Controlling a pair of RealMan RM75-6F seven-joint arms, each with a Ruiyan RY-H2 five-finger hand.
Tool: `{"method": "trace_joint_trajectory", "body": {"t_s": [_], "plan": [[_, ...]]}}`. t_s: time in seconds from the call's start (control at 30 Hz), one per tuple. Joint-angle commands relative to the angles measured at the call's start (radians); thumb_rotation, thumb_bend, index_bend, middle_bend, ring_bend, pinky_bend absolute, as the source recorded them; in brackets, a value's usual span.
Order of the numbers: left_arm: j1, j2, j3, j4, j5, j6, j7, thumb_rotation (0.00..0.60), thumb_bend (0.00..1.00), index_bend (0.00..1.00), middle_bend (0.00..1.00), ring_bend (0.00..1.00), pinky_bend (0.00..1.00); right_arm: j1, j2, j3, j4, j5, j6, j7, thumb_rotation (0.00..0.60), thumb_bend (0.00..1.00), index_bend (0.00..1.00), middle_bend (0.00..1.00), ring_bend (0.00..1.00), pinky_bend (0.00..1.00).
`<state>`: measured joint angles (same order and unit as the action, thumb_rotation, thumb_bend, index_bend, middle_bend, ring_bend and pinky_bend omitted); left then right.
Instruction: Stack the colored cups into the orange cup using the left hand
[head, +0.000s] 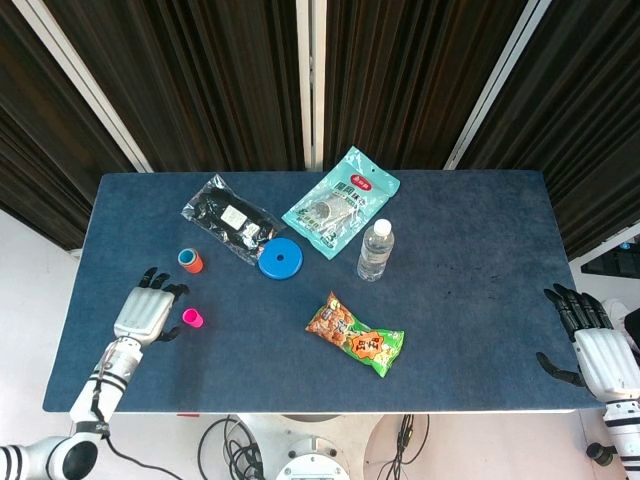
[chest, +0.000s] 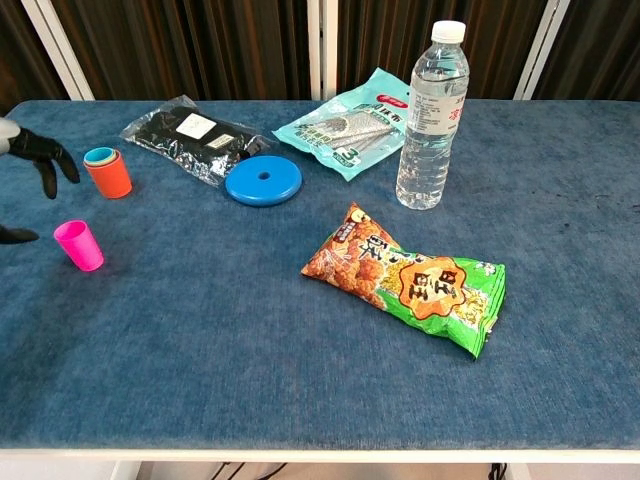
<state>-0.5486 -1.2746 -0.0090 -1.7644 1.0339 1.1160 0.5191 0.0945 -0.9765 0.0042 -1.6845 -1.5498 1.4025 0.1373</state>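
The left hand (head: 143, 315) hovers above the blue desk (head: 450, 240) just left of the pink cup (head: 192, 318), with its fingers (chest: 45, 160) spread apart and holding nothing. The pink cup stands upright and alone. Behind it stands the orange cup (chest: 108, 174), and a blue cup (chest: 99, 155) sits nested inside it, only its rim showing. Further right lie a black packet (chest: 190, 137), a blue disc (chest: 263, 181), a teal packet (chest: 350, 122), an upright water bottle (chest: 431, 118) and a snack bag (chest: 410, 279). The right hand (head: 596, 343) hovers at the right edge of the desk, fingers open and empty.
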Motion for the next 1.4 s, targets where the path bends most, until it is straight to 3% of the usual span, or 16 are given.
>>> {"method": "trace_joint_trajectory", "body": {"t_s": [0.03,0.67,1.4], "plan": [[0.014,-0.009,0.009,0.005,0.001,0.002,-0.014,0.6,0.21,0.28,0.35,0.11,0.05,-0.001,0.0,-0.001,0.0,-0.001,0.001,-0.001,0.6,0.21,0.0,0.0,0.0,0.0],[0.021,-0.16,-0.002,0.19,0.106,-0.003,-0.051,0.6,0.21,0.33,0.39,0.13,0.06,0.003,-0.004,0.0,0.003,0.015,-0.015,-0.005,0.6,0.21,0.0,0.0,0.0,0.0],[0.033,-0.191,-0.028,0.241,0.114,-0.002,-0.051,0.6,0.24,0.5,0.53,0.24,0.11,0.001,-0.006,-0.001,0.016,0.02,-0.019,0.007,0.6,0.21,0.0,0.0,0.0,0.0]]}}
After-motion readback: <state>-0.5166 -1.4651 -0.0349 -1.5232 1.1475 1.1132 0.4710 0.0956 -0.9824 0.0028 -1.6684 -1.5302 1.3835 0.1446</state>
